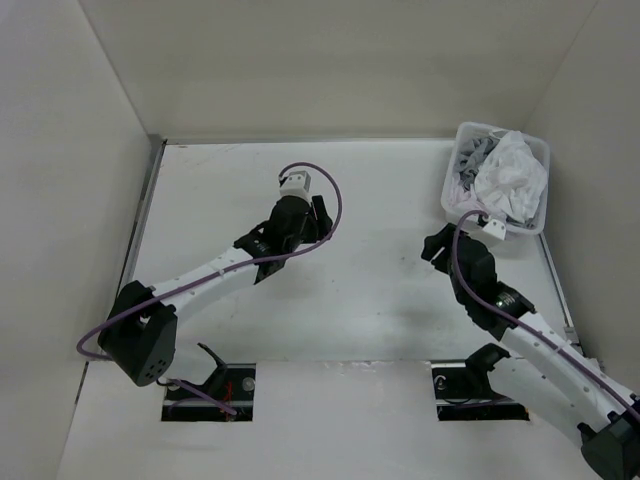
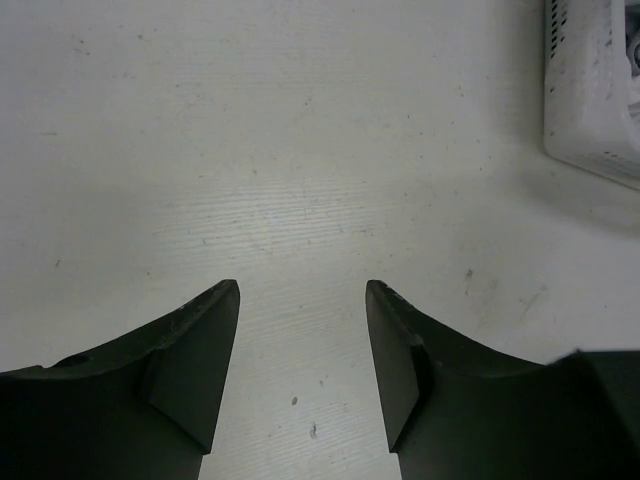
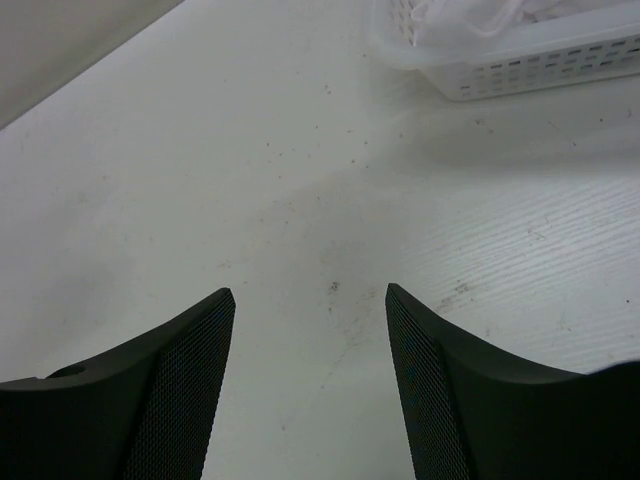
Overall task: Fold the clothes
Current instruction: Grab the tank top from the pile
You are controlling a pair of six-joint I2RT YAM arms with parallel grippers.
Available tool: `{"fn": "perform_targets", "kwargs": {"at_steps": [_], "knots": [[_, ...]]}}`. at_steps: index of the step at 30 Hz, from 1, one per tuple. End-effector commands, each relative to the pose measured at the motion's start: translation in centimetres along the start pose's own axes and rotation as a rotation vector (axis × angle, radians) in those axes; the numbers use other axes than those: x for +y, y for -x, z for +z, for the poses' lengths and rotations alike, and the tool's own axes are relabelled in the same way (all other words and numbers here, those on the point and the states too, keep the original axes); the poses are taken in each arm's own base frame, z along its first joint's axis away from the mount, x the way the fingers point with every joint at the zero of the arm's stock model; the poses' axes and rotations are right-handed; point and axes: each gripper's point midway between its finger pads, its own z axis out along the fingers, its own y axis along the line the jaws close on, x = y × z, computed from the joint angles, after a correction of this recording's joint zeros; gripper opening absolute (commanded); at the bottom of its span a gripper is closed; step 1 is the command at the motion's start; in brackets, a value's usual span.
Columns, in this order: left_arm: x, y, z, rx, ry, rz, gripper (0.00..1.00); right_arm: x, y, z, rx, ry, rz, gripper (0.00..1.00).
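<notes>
Clothes (image 1: pixel 510 175) lie heaped in the basket (image 1: pixel 449 203); right gripper (image 3: pixel 310 295) near it, left gripper (image 2: pixel 302 285) farther off, both wide and empty, seemingly ready to grab.

Top view looks down; both low wrist views share the basket (image 3: pixel 540 72)

You can't tell apart the clothes (image 1: pixel 508 175) heaped in the basket (image 1: pixel 452 195); they read as one crumpled pile. Ahead and to the right of your left pincer (image 2: pixel 302 290), the frame edge leaves only a basket corner. Beyond your right pincer (image 3: pixel 310 298), the basket's far side is cropped.
</notes>
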Motion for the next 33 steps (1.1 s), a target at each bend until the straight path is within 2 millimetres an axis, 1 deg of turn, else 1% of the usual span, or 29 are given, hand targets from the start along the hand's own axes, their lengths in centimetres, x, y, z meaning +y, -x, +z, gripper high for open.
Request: {"fn": "perform_targets", "kwargs": {"at_steps": [1,2,4,7,8,9,11,12,14,15,16,17,18,20,22,23,24,25,26,27,29,31,33], "knots": [[-2.3,2.6,-0.7,-0.080,-0.080,-0.007,0.53,1.6,1.9,0.3,-0.050,0.042,0.039,0.67],[-2.3,2.8,-0.7,-0.086,-0.087,-0.013,0.54,1.7,1.9,0.4,-0.051,0.045,0.042,0.64],[-2.5,2.8,-0.7,-0.094,-0.087,-0.004,0.55,2.1,2.0,0.6,-0.051,0.048,0.039,0.56],[-3.2,2.4,-0.6,-0.093,-0.107,0.014,0.55,2.3,2.2,0.8,-0.047,0.043,0.034,0.30],[-3.4,2.3,-0.6,-0.094,-0.108,0.022,0.54,2.3,2.3,1.0,-0.048,0.036,0.032,0.24],[-3.6,2.1,-0.6,-0.094,-0.113,0.031,0.54,2.2,2.6,1.1,-0.052,0.029,0.035,0.19],[-4.1,1.8,-0.6,-0.100,-0.122,0.053,0.51,2.3,3.0,1.2,-0.053,0.026,0.037,0.13],[-4.2,1.7,-0.6,-0.101,-0.126,0.058,0.50,2.3,3.1,1.3,-0.056,0.025,0.037,0.11],[-4.9,1.6,-0.7,-0.109,-0.146,0.075,0.43,2.1,3.9,1.6,-0.070,0.008,0.038,0.08],[-5.3,1.4,-0.8,-0.109,-0.159,0.079,0.37,1.9,4.4,1.7,-0.080,-0.003,0.040,0.07],[-6.0,1.2,-0.8,-0.109,-0.179,0.083,0.30,1.5,5.0,2.1,-0.092,-0.027,0.040,0.07],[-7.0,0.6,-0.9,-0.104,-0.207,0.102,0.19,0.9,6.0,2.6,-0.111,-0.059,0.045,0.08],[-7.6,0.3,-1.0,-0.108,-0.218,0.116,0.11,0.2,7.0,3.2,-0.123,-0.092,0.047,0.08],[-8.6,-0.1,-1.3,-0.114,-0.238,0.125,0.05,-0.9,9.2,4.3,-0.155,-0.151,0.044,0.11],[-9.4,-0.6,-1.8,-0.122,-0.258,0.124,0.05,-2.4,11.8,5.3,-0.201,-0.219,0.050,0.17],[-9.9,-0.9,-2.0,-0.121,-0.274,0.126,0.08,-3.4,13.1,5.9,-0.224,-0.258,0.055,0.24],[-10.2,-1.3,-2.1,-0.114,-0.285,0.133,0.15,-4.6,14.3,6.5,-0.245,-0.296,0.067,0.33],[-10.4,-1.8,-2.1,-0.104,-0.291,0.138,0.22,-5.8,15.3,7.1,-0.261,-0.336,0.088,0.41],[-10.6,-2.3,-2.2,-0.097,-0.299,0.141,0.29,-7.1,16.2,8.2,-0.275,-0.375,0.103,0.48],[-10.8,-2.7,-2.3,-0.090,-0.306,0.145,0.35,-8.2,16.7,9.3,-0.267,-0.402,0.111,0.54],[-11.1,-3.5,-2.4,-0.080,-0.318,0.155,0.43,-10.0,16.9,11.6,-0.249,-0.449,0.122,0.60],[-11.0,-3.9,-2.5,-0.072,-0.322,0.160,0.46,-12.0,17.3,13.6,-0.228,-0.500,0.131,0.61],[-10.8,-4.1,-2.6,-0.069,-0.322,0.157,0.47,-13.3,17.8,15.2,-0.223,-0.523,0.134,0.63]]}}
